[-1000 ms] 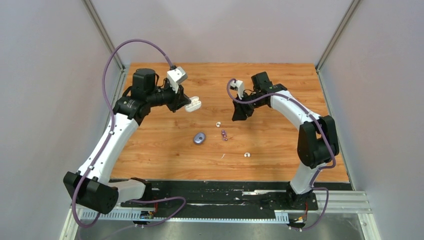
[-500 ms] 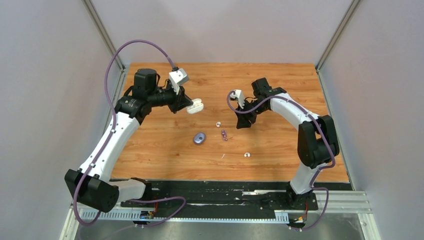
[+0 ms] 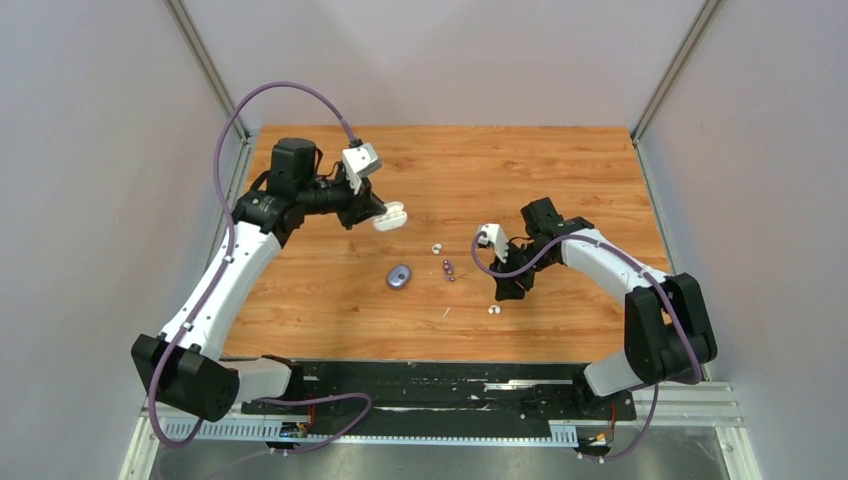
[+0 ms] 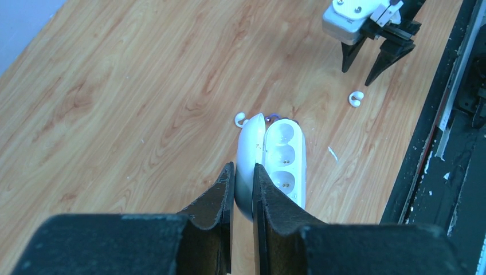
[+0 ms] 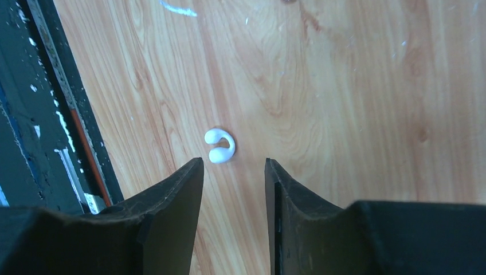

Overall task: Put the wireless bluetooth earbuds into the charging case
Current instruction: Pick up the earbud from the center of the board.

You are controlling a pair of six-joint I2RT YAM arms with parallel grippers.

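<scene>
My left gripper is shut on the lid of an open white charging case, held above the table with its three sockets showing. One white earbud lies just beyond the case. A second white earbud lies near the front edge, just ahead of my right gripper, which is open and hangs over it, empty. Two dark purple earbuds sit together mid-table.
A closed purple oval case lies left of the purple buds. The black base rail runs along the table's near edge, close to the second white earbud. Grey walls stand on both sides.
My right arm has swung from mid-table toward the near edge, down over the front white earbud, its jaws spreading a little. The left gripper with the case drifted slightly right.
</scene>
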